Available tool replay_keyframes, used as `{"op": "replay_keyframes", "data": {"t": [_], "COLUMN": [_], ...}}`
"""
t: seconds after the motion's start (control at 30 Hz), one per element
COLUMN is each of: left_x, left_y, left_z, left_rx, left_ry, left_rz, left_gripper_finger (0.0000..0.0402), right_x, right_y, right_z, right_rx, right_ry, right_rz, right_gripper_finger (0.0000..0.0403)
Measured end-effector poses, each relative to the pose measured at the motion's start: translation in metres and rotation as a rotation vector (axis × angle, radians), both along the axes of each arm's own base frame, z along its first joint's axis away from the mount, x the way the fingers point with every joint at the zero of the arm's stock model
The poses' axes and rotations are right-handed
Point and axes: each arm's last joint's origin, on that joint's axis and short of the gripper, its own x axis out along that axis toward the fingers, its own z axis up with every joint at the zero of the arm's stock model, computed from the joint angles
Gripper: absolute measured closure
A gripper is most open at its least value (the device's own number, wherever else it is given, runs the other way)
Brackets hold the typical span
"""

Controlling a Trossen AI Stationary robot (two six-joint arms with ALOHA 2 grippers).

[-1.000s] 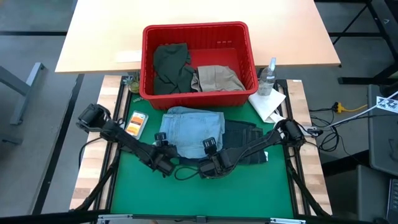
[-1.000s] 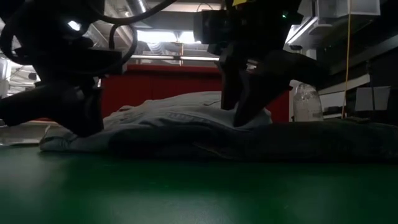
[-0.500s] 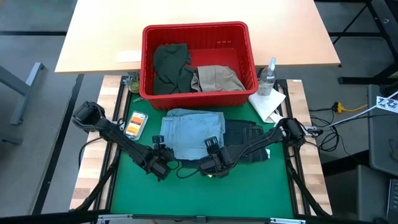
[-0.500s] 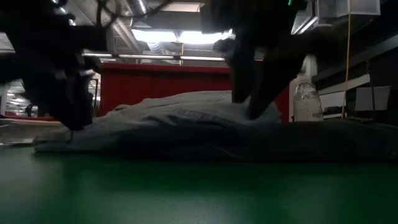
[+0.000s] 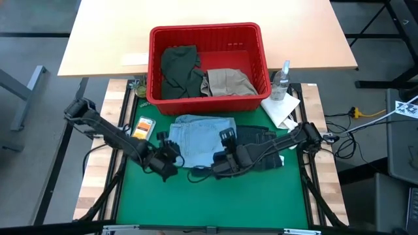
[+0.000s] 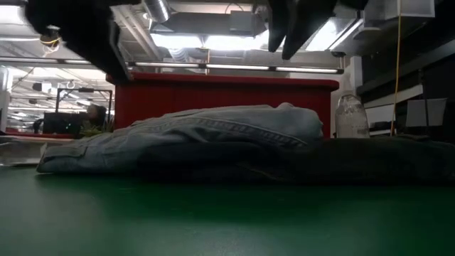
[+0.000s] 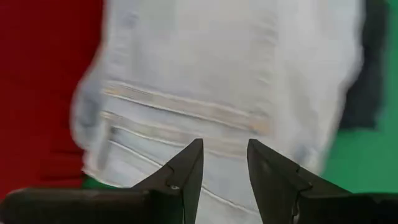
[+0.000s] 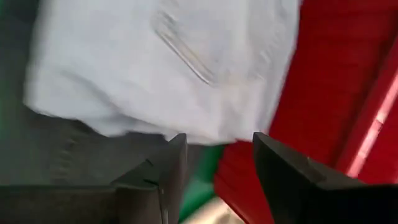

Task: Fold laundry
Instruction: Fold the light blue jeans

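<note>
Folded light blue denim (image 5: 199, 138) lies mid-frame on the green bench (image 5: 261, 196), overlapping dark navy jeans (image 5: 261, 147), while the left gripper (image 5: 171, 145) and right gripper (image 5: 225, 140) apparently hover above, both open and empty.

the near half of the green mat (image 5: 209, 202) lies bare — room to pass there. farther back the light blue denim (image 5: 196, 138) and dark navy jeans (image 5: 258, 147) fill the middle, both arms hanging over them. behind stands the red basket (image 5: 209, 36) — walling off the far edge, spray bottle (image 5: 282, 79) beside it.
</note>
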Motion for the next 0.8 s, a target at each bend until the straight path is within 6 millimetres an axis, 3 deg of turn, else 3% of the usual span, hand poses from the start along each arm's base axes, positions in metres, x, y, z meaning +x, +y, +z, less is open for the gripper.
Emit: {"op": "replay_keyframes", "data": {"t": [0.3,0.5,0.8], "left_x": [0.016,0.017,0.008], "left_y": [0.05,0.086,0.102], "left_z": [0.001,-0.013,-0.054], "left_rx": [0.068,0.068,-0.06], "left_ry": [-0.038,-0.018,-0.028], "left_rz": [0.223,0.367,0.394], "left_gripper_finger": [0.0281,0.0281,0.0281], "right_x": [0.012,0.022,0.015], "right_y": [-0.063,-0.101,-0.116], "right_z": [-0.009,-0.038,-0.079], "right_rx": [-0.081,-0.072,-0.004], "right_ry": [0.039,0.008,0.075], "right_rz": [-0.154,-0.256,-0.301], "right_gripper_finger": [0.0221,0.0221,0.0221]}}
